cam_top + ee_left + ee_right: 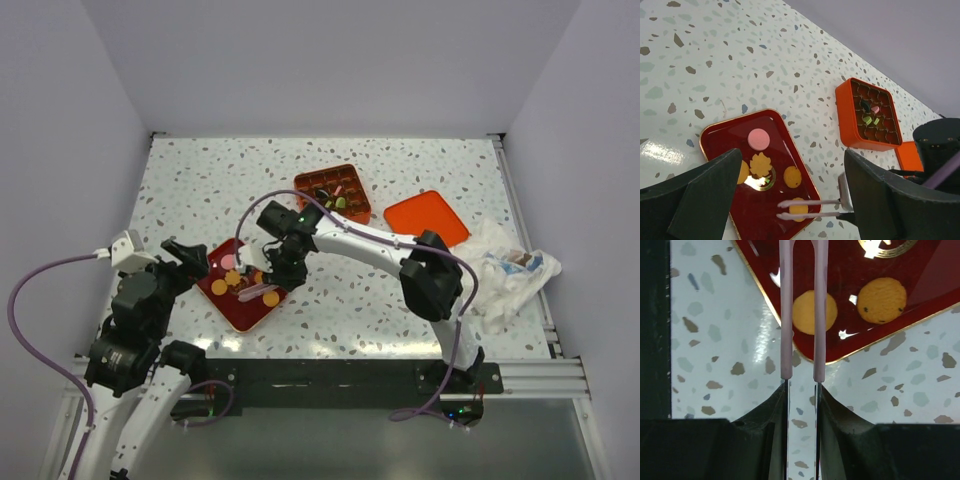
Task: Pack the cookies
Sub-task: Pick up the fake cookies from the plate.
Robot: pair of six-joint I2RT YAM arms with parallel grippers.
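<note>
— Red lacquered tray with a gold rim is where most of your cookies lie: a pink round one, a leaf-shaped tan one and several plain orange discs. All lie flat on it, at the near left of the speckled terrazzo table.

— And your right gripper?

— It is clenched on a pair of pink-armed tweezers. In your right wrist view the two arms run out over the tray's corner, one along the left edge of an orange round cookie, the other across it. The tips are cut off at the top of that view, so I cannot tell you whether they pinch it. A second orange cookie with dark specks lies near it, apart from the tweezers.

— Your left gripper?

— Released, jaws wide, nothing between them, hanging by the tray's left edge.

— Where is the box?

— Your square orange box with honeycomb compartments stands farther back on the table, well apart from the tray. A pink cookie and two green ones sit in its cells, with something dark beside them that I cannot make out. A flat orange square lid lies just to the box's right. A crumpled white plastic bag lies at the table's right edge.
</note>
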